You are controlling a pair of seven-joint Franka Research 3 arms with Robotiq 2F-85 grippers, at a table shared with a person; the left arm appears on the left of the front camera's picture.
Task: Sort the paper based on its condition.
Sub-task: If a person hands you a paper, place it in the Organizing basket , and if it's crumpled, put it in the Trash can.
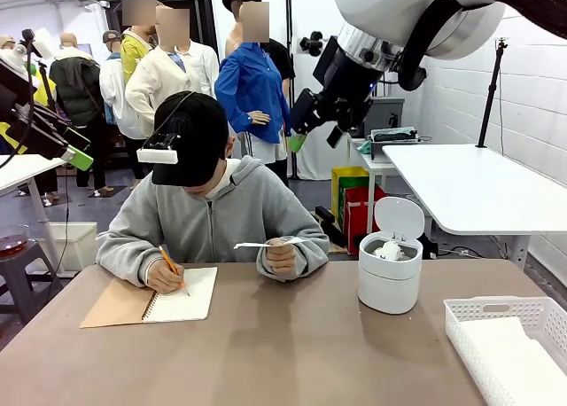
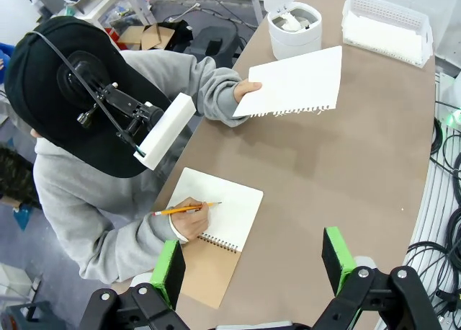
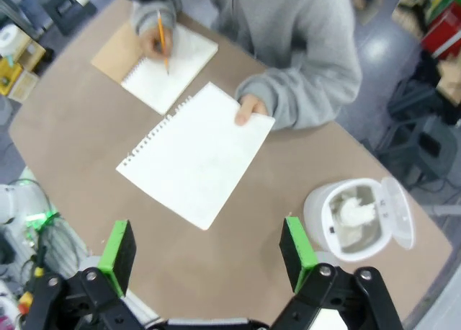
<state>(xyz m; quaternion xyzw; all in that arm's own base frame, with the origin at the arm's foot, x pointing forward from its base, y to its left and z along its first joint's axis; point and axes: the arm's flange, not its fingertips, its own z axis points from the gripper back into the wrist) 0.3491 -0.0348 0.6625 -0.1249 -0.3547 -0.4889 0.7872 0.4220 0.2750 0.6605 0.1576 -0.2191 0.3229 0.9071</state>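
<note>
My left gripper (image 2: pixel 253 265) and right gripper (image 3: pixel 207 254) hang over the table (image 3: pixel 86 128), jaws wide, holding nothing. Below my right gripper the person's hand (image 3: pixel 248 108) holds a smooth sheet (image 3: pixel 194 153) flat just above the table. A wad (image 3: pixel 353 213) lies in the open bin (image 3: pixel 312 215), and flat paper (image 1: pixel 523 362) in the basket (image 1: pixel 496 307).

No text, label, brand or number was legible. The paper (image 3: pixel 194 153), held ahead of the right gripper (image 3: pixel 207 236), looked blank. On the notebook (image 2: pixel 227 207) page, just ahead of the left gripper (image 2: pixel 252 245), any writing was too small to read.
</note>
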